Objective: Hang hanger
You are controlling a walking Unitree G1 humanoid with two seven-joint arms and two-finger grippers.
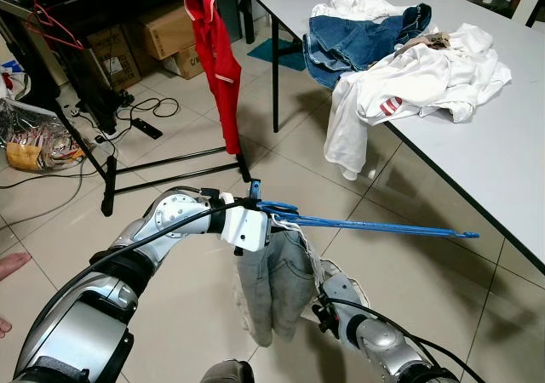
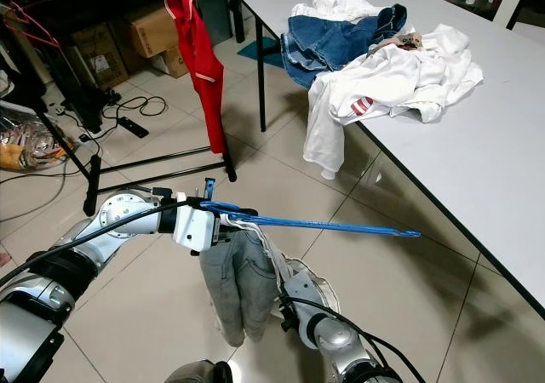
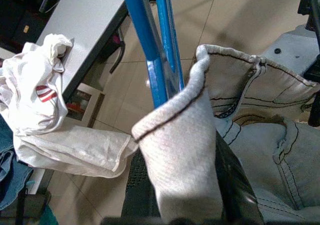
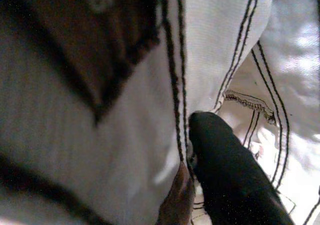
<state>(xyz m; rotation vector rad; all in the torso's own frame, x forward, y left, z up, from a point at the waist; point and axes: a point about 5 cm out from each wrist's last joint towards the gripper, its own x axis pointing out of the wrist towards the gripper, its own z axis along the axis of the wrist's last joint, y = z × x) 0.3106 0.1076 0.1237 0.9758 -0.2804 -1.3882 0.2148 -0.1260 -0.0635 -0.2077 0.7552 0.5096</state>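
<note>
My left gripper [image 1: 266, 217] is shut on a long blue hanger [image 1: 383, 227] that sticks out level to the right, above the tiled floor. Pale grey jeans [image 1: 268, 285] hang by their waistband from my grippers. In the left wrist view the jeans' waistband [image 3: 185, 150] lies over the fingers and the blue hanger [image 3: 150, 60] runs away from them. My right gripper [image 1: 322, 288] is low, against the jeans' right edge, shut on the cloth; one black finger [image 4: 225, 175] presses the stitched seam. A black clothes rack [image 1: 170, 166] stands at the far left with a red shirt [image 1: 217, 68] on it.
A white table [image 1: 477, 153] on the right carries blue denim [image 1: 358, 42] and white shirts [image 1: 409, 85] hanging over its edge. A red hanger [image 1: 47, 21] hangs on the rack. Cardboard boxes [image 1: 162, 30] and floor cables [image 1: 145, 111] lie behind. A person's foot [image 1: 10, 265] is at the left edge.
</note>
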